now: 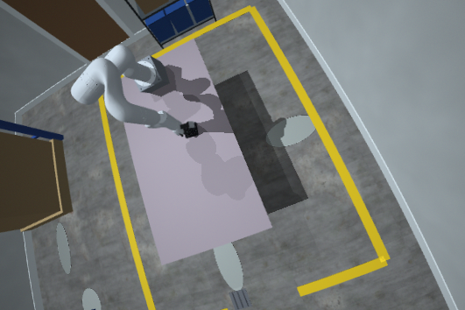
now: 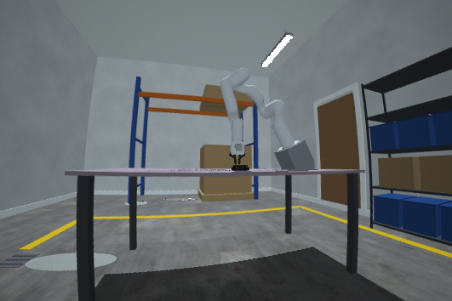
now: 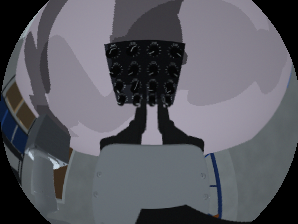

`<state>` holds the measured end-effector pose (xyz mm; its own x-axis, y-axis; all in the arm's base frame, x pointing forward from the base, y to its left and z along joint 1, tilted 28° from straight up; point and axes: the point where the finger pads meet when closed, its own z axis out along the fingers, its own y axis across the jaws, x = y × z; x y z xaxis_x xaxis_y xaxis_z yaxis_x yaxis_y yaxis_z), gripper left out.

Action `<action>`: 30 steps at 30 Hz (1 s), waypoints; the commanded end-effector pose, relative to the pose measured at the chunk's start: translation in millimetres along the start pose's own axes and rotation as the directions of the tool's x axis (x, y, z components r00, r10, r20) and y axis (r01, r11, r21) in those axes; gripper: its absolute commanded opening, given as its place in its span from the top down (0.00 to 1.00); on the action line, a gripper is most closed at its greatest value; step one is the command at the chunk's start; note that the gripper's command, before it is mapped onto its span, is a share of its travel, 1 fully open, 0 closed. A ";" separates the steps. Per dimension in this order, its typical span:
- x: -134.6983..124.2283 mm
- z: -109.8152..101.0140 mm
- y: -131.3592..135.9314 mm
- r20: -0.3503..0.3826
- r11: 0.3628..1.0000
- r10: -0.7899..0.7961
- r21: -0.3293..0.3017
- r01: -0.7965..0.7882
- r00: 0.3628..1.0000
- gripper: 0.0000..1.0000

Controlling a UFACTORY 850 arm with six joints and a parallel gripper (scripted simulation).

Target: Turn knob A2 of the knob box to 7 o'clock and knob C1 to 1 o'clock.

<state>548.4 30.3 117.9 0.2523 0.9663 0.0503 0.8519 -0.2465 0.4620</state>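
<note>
The knob box (image 1: 189, 130) (image 2: 240, 168) (image 3: 147, 70) is a small black box with rows of dark knobs. It stands on the pale table (image 1: 181, 210) (image 2: 112, 173), toward the end where the arm's base is. My gripper (image 3: 152, 105) (image 2: 239, 164) points straight down, just over the box. In the wrist view its fingertips reach the row of knobs nearest the camera. The fingers stand close together with only a narrow gap, and I see nothing held between them. The printed names are too small to read.
The arm's grey base block (image 1: 152, 76) (image 2: 295, 155) sits at the table's end beyond the box. A dark mat (image 1: 264, 144) lies on the floor along one long side of the table. Shelving and cardboard boxes stand beyond the yellow floor line (image 1: 334, 149).
</note>
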 end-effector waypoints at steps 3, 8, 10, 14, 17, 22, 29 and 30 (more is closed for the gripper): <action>0.2 -0.3 0.6 0.000 1.000 0.000 -0.001 0.000 1.000 0.81; 0.2 -0.1 0.6 0.000 1.000 0.000 -0.001 0.000 1.000 0.81; 0.2 0.3 0.6 0.000 1.000 0.000 -0.001 0.000 1.000 0.81; 0.2 2.0 0.6 0.000 1.000 0.000 -0.001 0.000 1.000 0.81; 0.2 3.9 0.6 0.000 1.000 0.000 -0.001 0.000 1.000 0.81; 0.2 6.1 0.6 0.000 1.000 0.000 -0.001 0.000 1.000 0.81; 0.2 10.5 0.6 0.000 1.000 0.000 -0.001 0.000 1.000 0.81; 0.2 10.9 0.6 0.000 1.000 0.000 -0.001 0.000 1.000 0.81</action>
<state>552.6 29.6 109.6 0.2524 0.9663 0.0501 0.8520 -0.2464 0.4619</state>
